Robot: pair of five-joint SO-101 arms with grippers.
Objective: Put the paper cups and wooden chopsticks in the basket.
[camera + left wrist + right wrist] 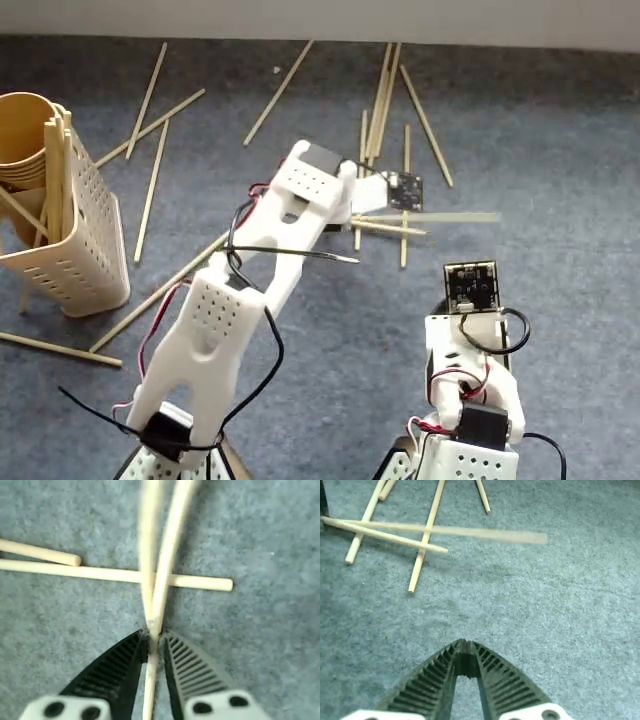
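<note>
The task looks partly done. The paper cups (25, 130) sit nested in the basket (85, 250), and a few chopsticks (62, 170) stand in it beside them, so the cups seem finished. Most of the sticks lie loose on the tabletop (560, 150). One stick (60, 348) lies just beside the basket's foot on the near side, and a long one (160, 290) slants away from its base. Others are strewn past the basket toward the far edge, with a far bunch (385, 90) well apart from it. By my reckoning, more sticks are left than are stowed. Nearest, and farthest from the basket, the right gripper (466, 645) hangs over bare tabletop. Its jaws are closed tip to tip with nothing between them. Beyond it, and nearer the basket though well apart from it, the left gripper (154, 632) has its jaws clamped narrow on a pair (149, 555) of chopsticks. The pair is pinched together at the tips and splays outward beyond them. It appears low over two crossing sticks (100, 573) that lie on the tabletop below. That pair needs carrying over to the basket, and many more loads seem to follow.
</note>
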